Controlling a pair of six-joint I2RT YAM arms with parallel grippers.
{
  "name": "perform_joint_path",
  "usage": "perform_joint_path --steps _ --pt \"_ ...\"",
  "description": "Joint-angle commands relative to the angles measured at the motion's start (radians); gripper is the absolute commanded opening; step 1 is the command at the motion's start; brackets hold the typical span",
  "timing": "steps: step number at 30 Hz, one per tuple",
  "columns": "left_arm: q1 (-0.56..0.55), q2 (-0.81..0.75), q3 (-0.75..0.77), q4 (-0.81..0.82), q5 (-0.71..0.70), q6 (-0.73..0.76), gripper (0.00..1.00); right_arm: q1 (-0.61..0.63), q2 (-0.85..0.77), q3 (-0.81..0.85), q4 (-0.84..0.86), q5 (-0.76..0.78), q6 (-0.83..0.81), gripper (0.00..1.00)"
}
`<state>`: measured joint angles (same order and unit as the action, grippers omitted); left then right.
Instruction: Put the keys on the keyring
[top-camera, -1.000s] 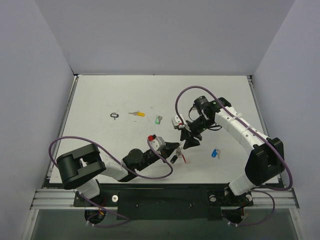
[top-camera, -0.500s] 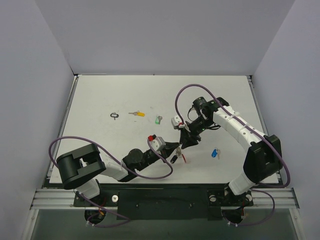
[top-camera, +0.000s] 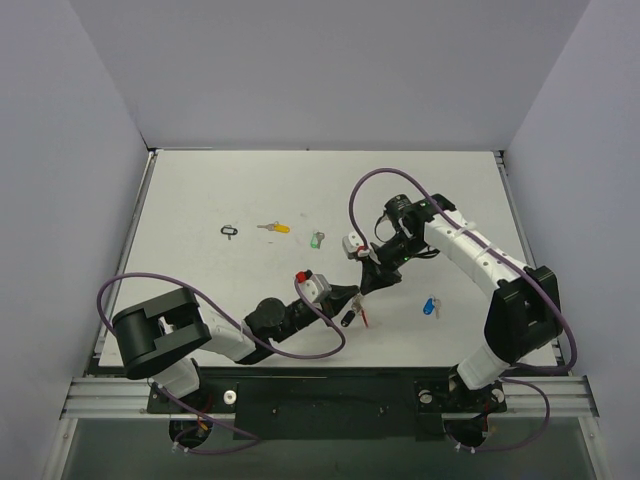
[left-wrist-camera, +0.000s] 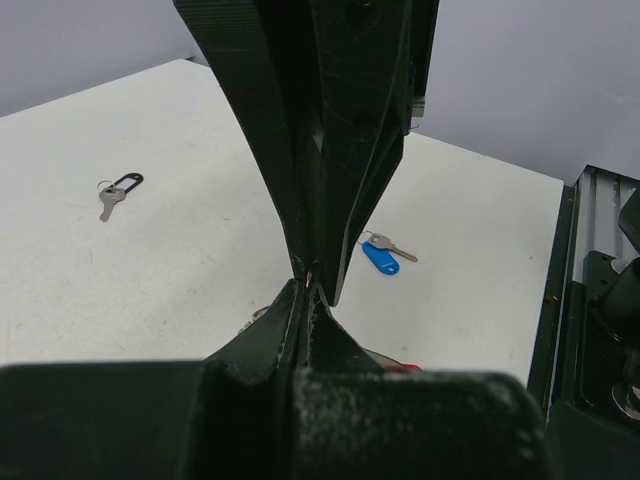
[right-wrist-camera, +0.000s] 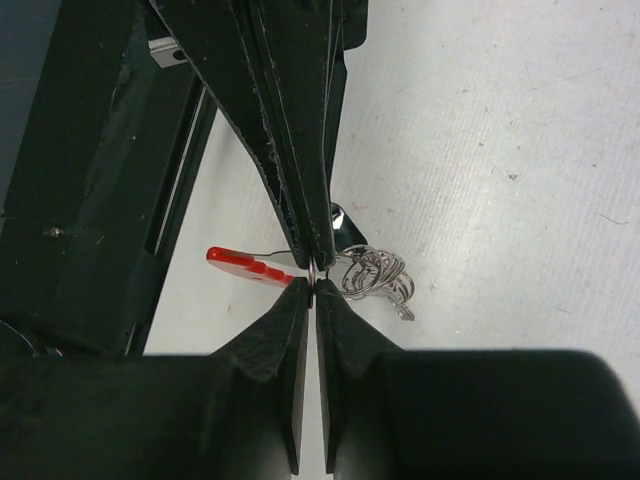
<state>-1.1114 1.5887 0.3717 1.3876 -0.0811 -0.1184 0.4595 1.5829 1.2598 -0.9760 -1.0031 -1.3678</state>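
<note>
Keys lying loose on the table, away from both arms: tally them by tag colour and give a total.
Small silver metal key with yellow plastic tag: 1
Small silver metal key with green plastic tag: 1
Small silver metal key with blue plastic tag: 1
Small silver metal key with black loop-shaped tag: 1
Total: 4

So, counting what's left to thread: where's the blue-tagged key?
In the top view, the small silver key with the blue plastic tag lies on the right half of the white table, between the red curved plastic tag and the right arm.

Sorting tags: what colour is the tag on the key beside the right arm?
Blue tag, clearest in the left wrist view.
</note>
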Motion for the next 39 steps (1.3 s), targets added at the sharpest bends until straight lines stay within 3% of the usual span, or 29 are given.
perform_joint_path --steps 1,8,10,11,13,19,21,26,34,39 --pt "0.002 -0.01 -0.011 0.258 -0.016 0.013 0.0 0.005 0.009 0.01 -0.058 -0.037 -0.028 0.0" --pt "0.002 -0.015 -0.016 0.246 -0.017 0.002 0.0 0.025 -0.011 0.062 -0.058 0.063 0.099 0.0" --pt "0.002 -0.033 -0.024 0.22 -0.02 -0.001 0.15 0.039 -0.012 0.101 -0.067 0.145 0.181 0.0" --pt "0.002 -0.044 -0.034 0.196 -0.02 -0.001 0.29 0.054 -0.009 0.136 -0.079 0.215 0.202 0.0" --pt "0.002 -0.078 -0.054 0.15 -0.02 0.002 0.41 0.083 0.008 0.197 -0.183 0.321 0.216 0.0" --pt "-0.014 -0.245 -0.053 -0.177 0.009 0.06 0.63 0.171 0.086 0.332 -0.383 0.564 0.251 0.0" --pt "-0.027 -0.275 -0.047 -0.24 -0.008 0.085 0.64 0.189 0.092 0.339 -0.385 0.593 0.271 0.0" --pt "-0.027 -0.25 -0.062 -0.179 -0.028 0.114 0.69 0.206 0.112 0.362 -0.377 0.598 0.315 0.0" --pt "-0.022 -0.147 -0.037 -0.107 -0.023 0.201 0.68 0.196 0.086 0.297 -0.279 0.591 0.381 0.0" --pt "0.025 -0.099 -0.005 -0.09 0.059 0.22 0.64 0.179 0.08 0.288 -0.267 0.561 0.371 0.0"
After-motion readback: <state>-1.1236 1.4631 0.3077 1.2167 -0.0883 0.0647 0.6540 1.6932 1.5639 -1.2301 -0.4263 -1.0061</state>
